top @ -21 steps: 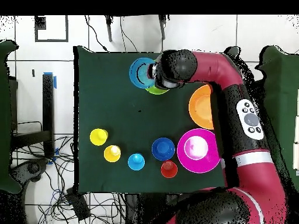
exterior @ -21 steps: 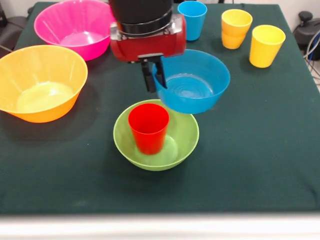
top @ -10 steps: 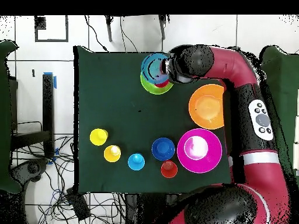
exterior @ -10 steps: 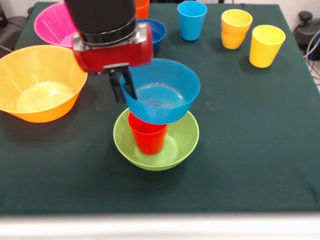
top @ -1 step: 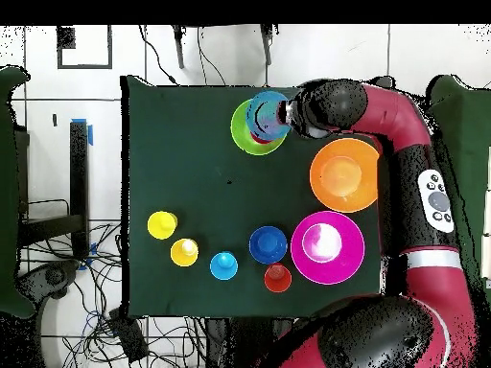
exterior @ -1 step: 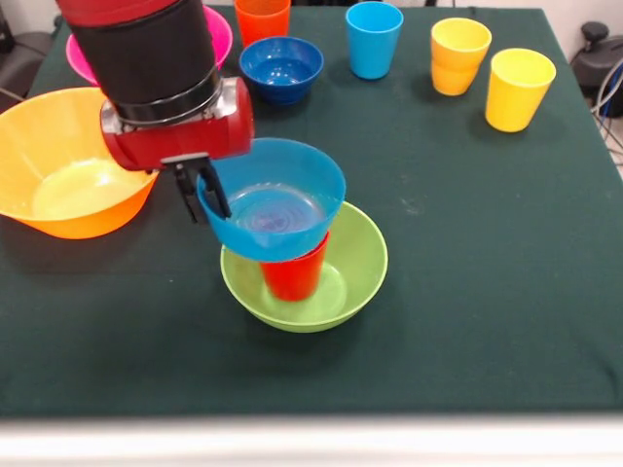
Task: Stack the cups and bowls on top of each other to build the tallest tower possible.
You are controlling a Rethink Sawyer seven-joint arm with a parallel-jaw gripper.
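Front view: pincer clamps unlabelled light blue bowl over red cup.

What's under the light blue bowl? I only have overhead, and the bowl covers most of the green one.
Observer: A red cup, upright, standing inside the green bowl.
Operator: Is the bowl seated on it?
Observer: The light blue bowl is level with the cup's rim and off-centre toward the gripper. I cannot tell whether they touch.
Operator: Released?
Observer: No. The gripper is shut on the bowl's rim, one finger inside and one outside.
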